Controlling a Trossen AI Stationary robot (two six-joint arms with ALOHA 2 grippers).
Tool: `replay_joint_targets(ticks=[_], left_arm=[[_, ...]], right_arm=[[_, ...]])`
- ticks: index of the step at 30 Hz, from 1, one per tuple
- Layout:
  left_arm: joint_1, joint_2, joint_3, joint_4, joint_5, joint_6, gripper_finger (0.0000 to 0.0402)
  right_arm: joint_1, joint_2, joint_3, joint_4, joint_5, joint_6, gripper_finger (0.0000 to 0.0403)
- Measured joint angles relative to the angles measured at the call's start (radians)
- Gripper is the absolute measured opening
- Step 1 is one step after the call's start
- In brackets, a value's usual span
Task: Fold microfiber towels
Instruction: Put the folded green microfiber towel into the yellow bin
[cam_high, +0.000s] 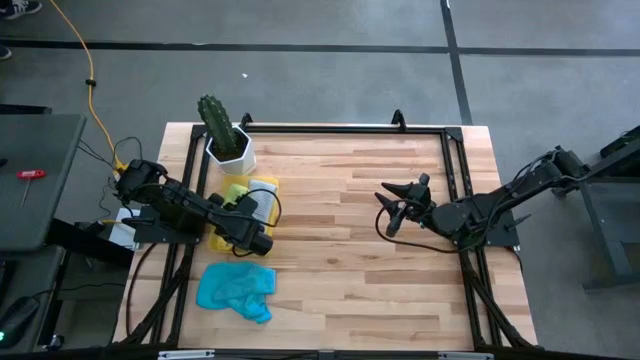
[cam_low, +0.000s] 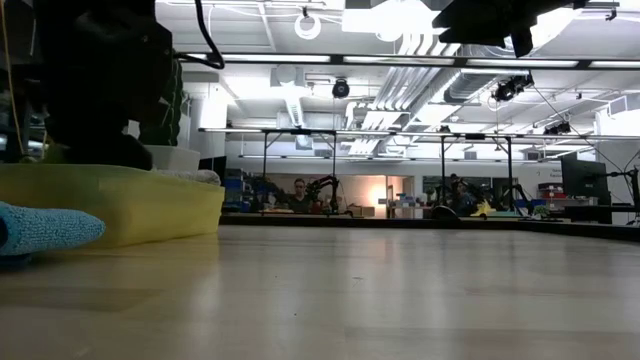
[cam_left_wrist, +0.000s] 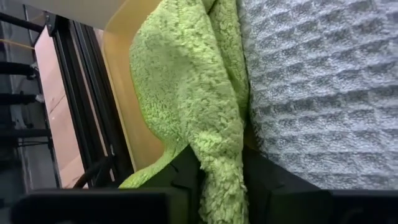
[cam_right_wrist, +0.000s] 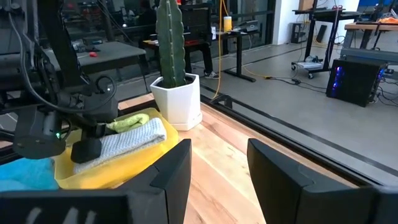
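A yellow plastic tray (cam_high: 262, 185) sits at the table's left, in front of a potted cactus. In it lie a grey towel (cam_left_wrist: 317, 81) and a lime green towel (cam_left_wrist: 180, 81), side by side. My left gripper (cam_left_wrist: 222, 180) reaches down into the tray, with a fold of the green towel between its fingers. A light blue towel (cam_high: 235, 288) lies crumpled on the table, nearer than the tray. My right gripper (cam_high: 395, 205) hovers open above the table, right of the middle, with nothing between its fingers (cam_right_wrist: 219, 168). My left gripper has a bunched fold of the lime green towel (cam_left_wrist: 221, 155) between its two fingers, and the fold fills the gap between them. The fingers slant down into the tray. The rest of the towel lies in the tray, against the grey towel.
A cactus in a white pot (cam_high: 225, 135) stands just beyond the tray. A black frame (cam_high: 330, 128) runs along the table's far and side edges. Bare wood lies between the two arms. Workbenches and a person show in the room behind.
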Motion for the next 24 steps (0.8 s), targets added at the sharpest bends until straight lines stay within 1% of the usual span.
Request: replay_joint_targets(ticks=[6,9,13,18,19,22,24], left_arm=[[0.000,0.000,0.023,-0.010,0.021,0.072,0.0123],[0.000,0.000,0.071,-0.048,0.018,0.122,0.0147],[-0.022,0.000,0.158,-0.132,-0.025,0.184,0.0166],[-0.077,-0.009,0.266,-0.285,-0.093,0.201,0.0170],[-0.087,-0.017,0.274,-0.287,-0.104,0.204,0.0168],[-0.105,-0.069,0.276,-0.276,-0.120,0.280,0.0153],[-0.095,-0.090,0.276,-0.288,-0.115,0.324,0.0130]], right_arm=[[0.000,0.000,0.000,0.000,-0.001,0.000,0.0149],[0.000,0.000,0.000,0.000,-0.001,0.000,0.0149],[0.000,0.000,0.000,0.000,-0.001,0.000,0.0149],[0.000,0.000,0.000,0.000,-0.001,0.000,0.0149],[0.000,0.000,0.000,0.000,-0.001,0.000,0.0149],[0.000,0.000,0.000,0.000,-0.001,0.000,0.0149],[0.000,0.000,0.000,0.000,-0.002,0.001,0.0149]])
